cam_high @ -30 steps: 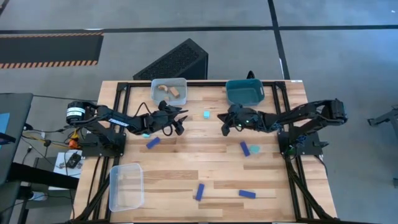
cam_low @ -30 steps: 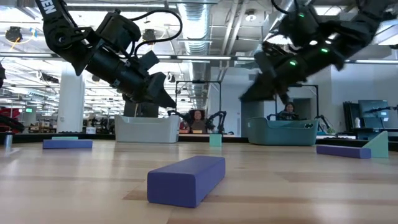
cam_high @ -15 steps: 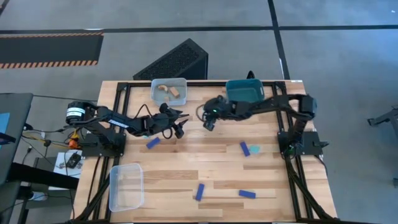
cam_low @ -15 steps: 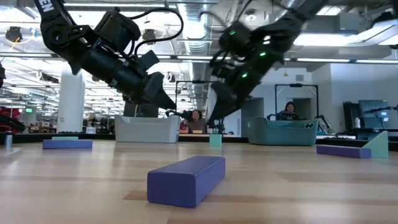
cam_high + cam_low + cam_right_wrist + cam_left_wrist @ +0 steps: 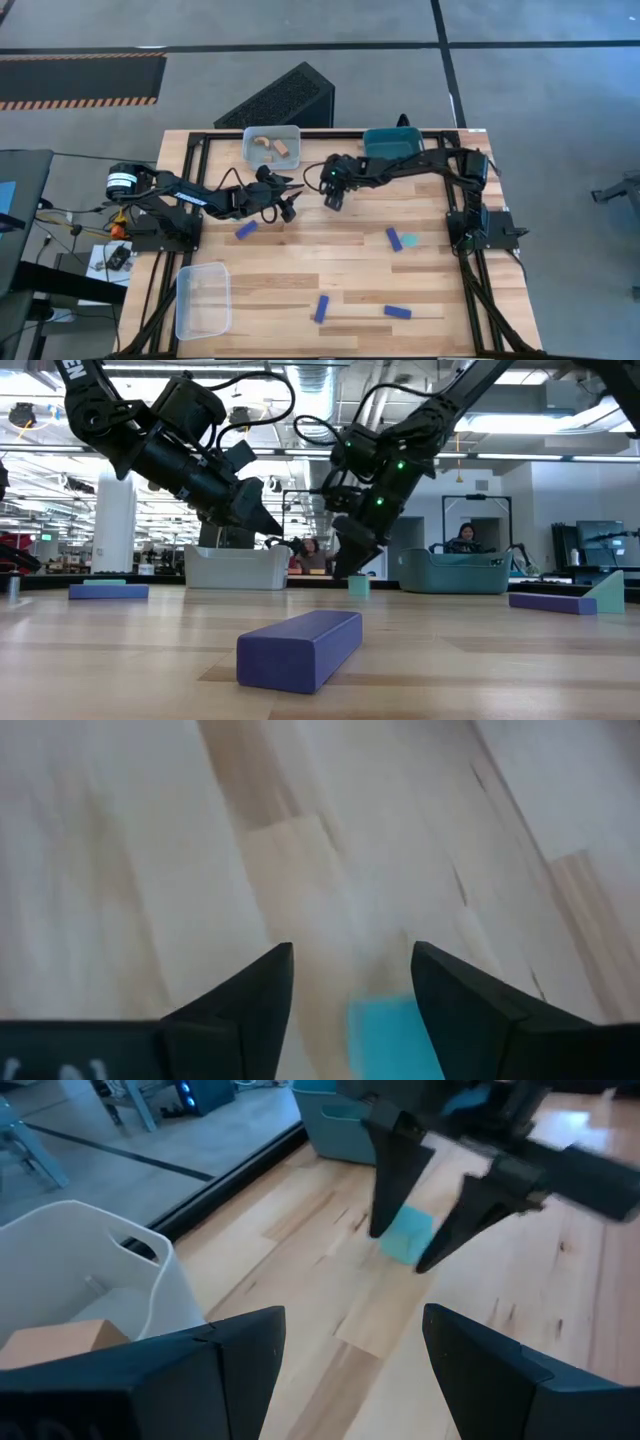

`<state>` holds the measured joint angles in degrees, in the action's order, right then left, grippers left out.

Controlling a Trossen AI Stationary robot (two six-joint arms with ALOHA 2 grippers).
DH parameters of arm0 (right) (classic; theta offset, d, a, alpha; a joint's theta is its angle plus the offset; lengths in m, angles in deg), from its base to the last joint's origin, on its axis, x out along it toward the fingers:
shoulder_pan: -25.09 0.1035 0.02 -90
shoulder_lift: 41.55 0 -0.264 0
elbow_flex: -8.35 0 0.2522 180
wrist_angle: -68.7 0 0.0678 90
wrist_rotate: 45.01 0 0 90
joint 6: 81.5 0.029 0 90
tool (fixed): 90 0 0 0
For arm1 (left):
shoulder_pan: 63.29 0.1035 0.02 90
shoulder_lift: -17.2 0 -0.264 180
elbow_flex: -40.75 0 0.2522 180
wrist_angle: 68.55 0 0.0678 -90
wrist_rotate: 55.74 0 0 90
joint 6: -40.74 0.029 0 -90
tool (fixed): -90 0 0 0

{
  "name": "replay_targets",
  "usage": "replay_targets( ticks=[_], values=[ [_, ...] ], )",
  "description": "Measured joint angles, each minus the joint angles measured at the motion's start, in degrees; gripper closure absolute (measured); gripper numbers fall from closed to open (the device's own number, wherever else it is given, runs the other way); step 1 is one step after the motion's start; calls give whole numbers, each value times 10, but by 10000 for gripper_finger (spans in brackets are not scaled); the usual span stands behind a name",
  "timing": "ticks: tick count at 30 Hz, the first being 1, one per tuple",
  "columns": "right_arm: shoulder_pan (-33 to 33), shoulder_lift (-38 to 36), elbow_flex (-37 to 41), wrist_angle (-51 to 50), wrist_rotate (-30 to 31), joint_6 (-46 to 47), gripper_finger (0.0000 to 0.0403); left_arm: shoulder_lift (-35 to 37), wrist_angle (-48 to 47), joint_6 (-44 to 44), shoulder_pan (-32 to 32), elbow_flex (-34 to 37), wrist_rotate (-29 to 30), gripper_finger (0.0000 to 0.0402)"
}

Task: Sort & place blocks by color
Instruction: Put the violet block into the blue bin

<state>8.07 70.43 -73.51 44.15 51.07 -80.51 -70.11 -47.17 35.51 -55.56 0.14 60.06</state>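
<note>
A little cyan cube (image 5: 408, 1237) sits flat on the wooden table at the far middle. My right gripper (image 5: 333, 199) hangs over it, pointing steeply down and open, one finger on either side of the cube (image 5: 385, 1032) without touching it. My left gripper (image 5: 285, 197) stays open and holds nothing. It hovers just left of the cube, near the clear bin (image 5: 272, 146) that holds tan wooden pieces. Several dark blue bars lie on the table: one (image 5: 246, 229) by the left arm, one (image 5: 394, 239) at the right, two (image 5: 321, 308) (image 5: 397, 312) near the front.
A teal bin (image 5: 393, 147) stands at the far edge behind the right arm. Another clear bin (image 5: 203, 299) sits at the near left corner. A small cyan piece (image 5: 412, 241) lies beside the right blue bar. A black slatted box (image 5: 285, 97) stands beyond the far edge.
My right gripper has swung toward the table's left, past the teal bin. It has sunk, tipped more steeply down, and come over the cyan cube. The cube has shifted slightly to the right.
</note>
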Motion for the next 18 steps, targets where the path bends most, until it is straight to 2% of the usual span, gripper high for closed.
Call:
replay_targets(
  ticks=[14, 18],
  values=[
    [26, -23, 1, -23, 3, 39, 182, 0, -4, 1, 0, 0, 1, 173],
    [61, -51, 1, -97, 1, 63, 182, 0, -23, 4, 0, 0, 0, 173]
  ],
)
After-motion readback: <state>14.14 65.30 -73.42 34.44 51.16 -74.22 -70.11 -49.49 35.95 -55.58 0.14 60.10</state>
